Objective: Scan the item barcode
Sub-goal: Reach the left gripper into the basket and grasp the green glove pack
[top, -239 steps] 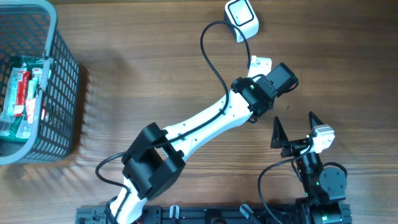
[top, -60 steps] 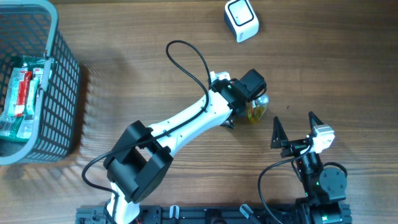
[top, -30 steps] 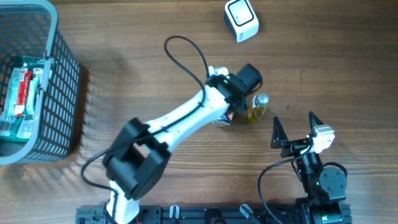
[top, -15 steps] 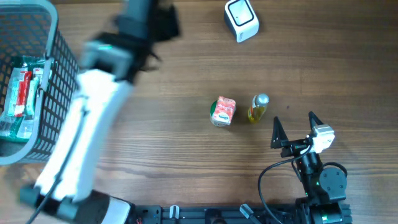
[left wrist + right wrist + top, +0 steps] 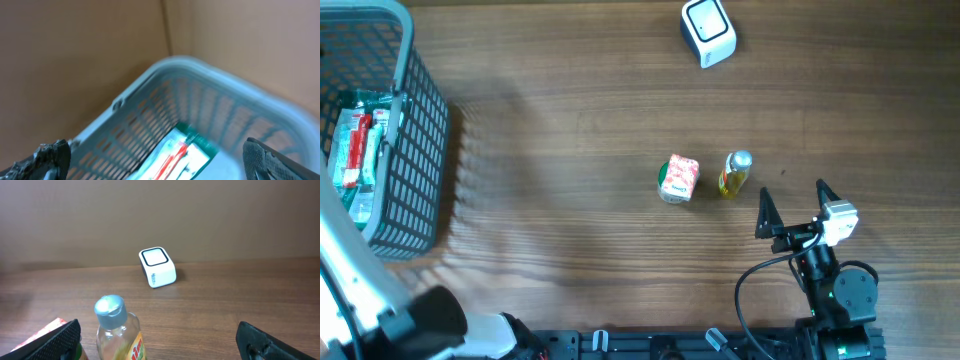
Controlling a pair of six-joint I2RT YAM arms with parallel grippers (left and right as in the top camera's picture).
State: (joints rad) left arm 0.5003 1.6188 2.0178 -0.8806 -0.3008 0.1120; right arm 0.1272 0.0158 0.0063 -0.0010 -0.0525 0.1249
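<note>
A wooden table point(image 5: 570, 120) of dark brown filled the overhead view from edge to edge, its grain running left to right. Along its far side rose a plain, dull brown wall point(image 5: 225, 215), flat and unmarked. In the left wrist view two brown surfaces met at a thin vertical seam point(image 5: 166, 27), the left one a shade darker than the right. The light was soft and even, laying only faint shadows on the wood.
</note>
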